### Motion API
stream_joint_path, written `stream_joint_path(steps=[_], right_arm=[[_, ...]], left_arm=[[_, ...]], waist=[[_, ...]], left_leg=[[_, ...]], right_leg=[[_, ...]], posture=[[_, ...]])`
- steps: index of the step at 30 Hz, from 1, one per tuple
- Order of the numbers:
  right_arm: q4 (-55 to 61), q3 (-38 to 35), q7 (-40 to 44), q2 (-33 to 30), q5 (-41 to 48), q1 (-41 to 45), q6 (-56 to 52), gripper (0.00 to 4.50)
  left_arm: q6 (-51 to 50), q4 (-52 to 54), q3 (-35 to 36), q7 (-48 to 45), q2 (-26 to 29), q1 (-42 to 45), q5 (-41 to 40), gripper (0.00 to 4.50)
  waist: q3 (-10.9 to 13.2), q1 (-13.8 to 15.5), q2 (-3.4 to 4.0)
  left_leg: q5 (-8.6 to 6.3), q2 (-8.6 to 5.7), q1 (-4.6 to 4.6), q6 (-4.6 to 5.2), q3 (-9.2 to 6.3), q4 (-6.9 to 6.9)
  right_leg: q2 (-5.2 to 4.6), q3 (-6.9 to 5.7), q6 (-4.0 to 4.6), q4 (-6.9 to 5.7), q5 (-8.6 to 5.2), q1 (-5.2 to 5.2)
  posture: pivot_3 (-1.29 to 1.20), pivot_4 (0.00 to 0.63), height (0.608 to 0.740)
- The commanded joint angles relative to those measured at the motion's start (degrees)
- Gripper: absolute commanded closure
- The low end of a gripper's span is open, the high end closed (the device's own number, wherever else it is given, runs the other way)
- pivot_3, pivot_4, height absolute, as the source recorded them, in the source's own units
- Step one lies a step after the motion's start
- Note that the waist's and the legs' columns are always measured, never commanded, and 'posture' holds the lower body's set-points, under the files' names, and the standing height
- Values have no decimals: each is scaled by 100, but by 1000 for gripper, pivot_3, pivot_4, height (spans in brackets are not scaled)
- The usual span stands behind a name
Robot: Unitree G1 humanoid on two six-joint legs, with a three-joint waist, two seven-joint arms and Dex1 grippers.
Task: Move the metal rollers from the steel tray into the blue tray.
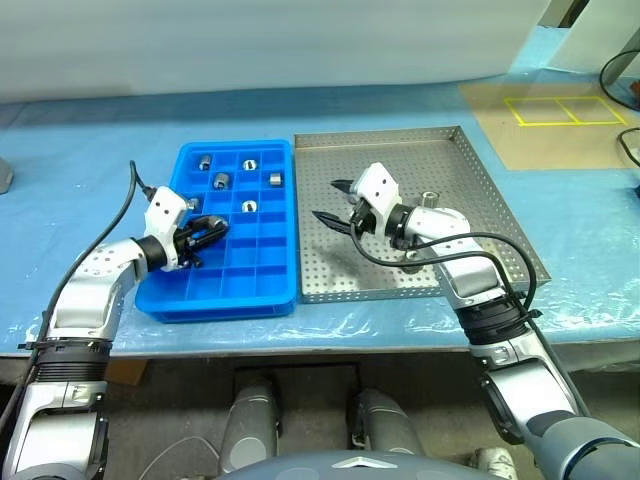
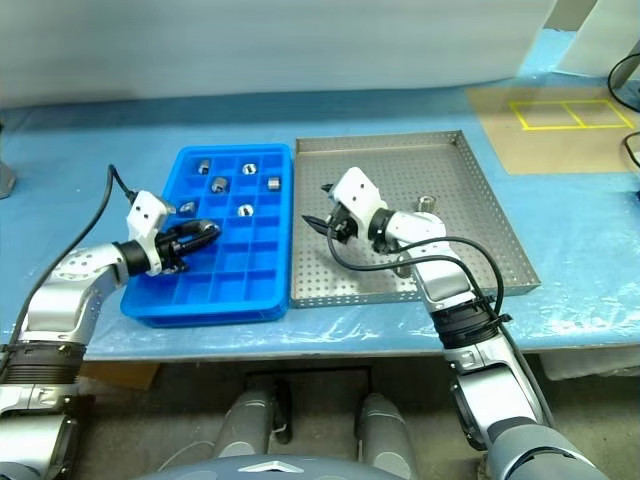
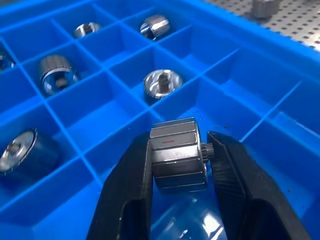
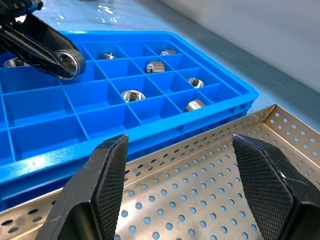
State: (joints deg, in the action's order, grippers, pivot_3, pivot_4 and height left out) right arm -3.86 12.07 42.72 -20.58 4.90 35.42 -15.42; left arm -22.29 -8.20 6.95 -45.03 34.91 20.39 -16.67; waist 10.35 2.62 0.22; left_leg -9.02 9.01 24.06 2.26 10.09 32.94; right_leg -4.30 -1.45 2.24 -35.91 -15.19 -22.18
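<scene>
My left gripper (image 1: 213, 232) hangs over the left part of the blue tray (image 1: 270, 272), shut on a metal roller (image 3: 175, 162) that sits across its two fingers (image 3: 127, 200). Several other metal rollers (image 1: 221, 181) lie in separate compartments in the far half of the blue tray. Over the left part of the steel tray (image 1: 400, 137) my right gripper (image 1: 333, 205) stands open with nothing between its fingers, pointing toward the blue tray. One roller (image 1: 429, 200) stands on the steel tray's perforated floor, behind my right wrist.
The two trays lie side by side on a table covered with blue plastic sheet (image 1: 570, 220). A brown mat with yellow tape squares (image 1: 560, 110) is at the back right. Black cables (image 1: 620, 70) show at the right edge.
</scene>
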Motion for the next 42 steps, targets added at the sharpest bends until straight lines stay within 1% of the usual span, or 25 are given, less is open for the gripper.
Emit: stream_joint_path(steps=[1,3,8,10,11,13,14,17,19,22,24,28,31,34,37,42], right_arm=[[161,-97,18,-84,-8,73,87,1108],[172,-84,-6,-93,-28,51,89,1108],[233,-74,-49,-109,-62,18,71,1108],[260,-91,-73,-127,-75,3,61,1069],[269,-100,-79,-132,-77,-2,55,1069],[311,-154,-84,-173,-59,-20,27,1069],[329,-181,-86,-208,-53,-31,13,1069],[400,-256,-76,-343,-41,-92,-26,1069],[486,-308,-48,-466,-29,-165,-73,1069],[613,-403,1,-681,0,-286,-173,1069],[687,-530,71,-874,62,-389,-290,1069],[1003,-825,437,-1355,405,-729,-804,1069],[1387,-893,622,-1710,480,-1133,-987,1069],[1589,-778,646,-1836,426,-1294,-994,1069],[1549,-761,601,-1821,415,-1298,-1017,1069],[1445,-722,617,-1930,330,-1552,-982,1069]], left_arm=[[256,-146,144,55,81,89,60,3186],[390,-180,-35,-18,88,35,182,3186],[419,-501,-214,76,-48,129,360,3186],[420,-536,-221,32,-76,157,338,2463],[429,-535,-219,23,-81,165,335,2242],[412,-474,-257,46,-85,303,370,1545],[333,-378,-201,-15,-106,393,243,1236],[-135,-10,142,-145,-200,723,-373,1236],[-469,327,312,-407,-122,826,-827,1236],[-766,809,288,-696,37,844,-1171,1236],[-864,1137,161,-806,41,941,-1319,1236],[-862,1637,-351,-912,-200,1107,-1350,1236],[-954,1650,-799,-1043,-467,1144,-1338,1236],[-887,1352,-1131,-1169,-627,1155,-1178,1236],[-651,1117,-1393,-1275,-730,1214,-964,1236],[-525,956,-1473,-1400,-828,1283,-895,1236]], waist=[[0,-4,0],[0,-6,-1],[-1,-15,-1],[-1,-10,0],[-1,-10,-1],[-1,2,-1],[-1,9,-1],[0,24,-3],[1,8,-7],[1,-31,-7],[1,-44,-6],[1,-19,-6],[0,-10,-4],[-1,-75,-4],[-1,-185,-3],[-2,-190,-1]], left_leg=[[1,0,0,-1,0,-2],[1,-1,0,0,0,-6],[2,-1,0,1,0,-9],[2,-1,-5,0,0,-9],[2,-1,-8,1,0,-9],[2,-2,-13,1,0,-8],[3,-2,-13,1,0,-8],[5,-4,-10,1,1,-7],[6,-4,-4,1,1,-6],[7,-1,-2,1,2,-10],[8,-2,-5,4,3,-17],[8,-3,-4,6,3,-18],[6,-4,-9,9,3,-13],[6,-3,-15,10,4,-11],[5,4,-26,10,3,-15],[6,15,-31,10,4,-17]], right_leg=[[1,0,0,1,0,-1],[1,0,0,3,0,-1],[1,0,0,4,0,-1],[1,0,0,1,0,1],[1,0,0,0,0,4],[0,0,0,0,0,10],[0,0,0,0,0,11],[-2,0,2,1,1,10],[-1,0,4,0,2,6],[0,0,5,2,3,0],[1,2,5,6,3,-1],[0,1,5,8,3,2],[-1,1,5,13,3,13],[0,3,5,7,3,14],[9,6,5,-1,3,13],[17,5,9,0,5,16]], posture=[[-34,150,740],[-44,150,740],[-63,150,740],[-66,150,740],[-66,150,740],[-80,150,740],[-84,150,740],[-100,150,740],[-110,150,740],[-120,150,740],[-127,150,740],[-145,150,740],[-168,150,740],[-192,150,740],[-210,150,740],[-226,150,740]])
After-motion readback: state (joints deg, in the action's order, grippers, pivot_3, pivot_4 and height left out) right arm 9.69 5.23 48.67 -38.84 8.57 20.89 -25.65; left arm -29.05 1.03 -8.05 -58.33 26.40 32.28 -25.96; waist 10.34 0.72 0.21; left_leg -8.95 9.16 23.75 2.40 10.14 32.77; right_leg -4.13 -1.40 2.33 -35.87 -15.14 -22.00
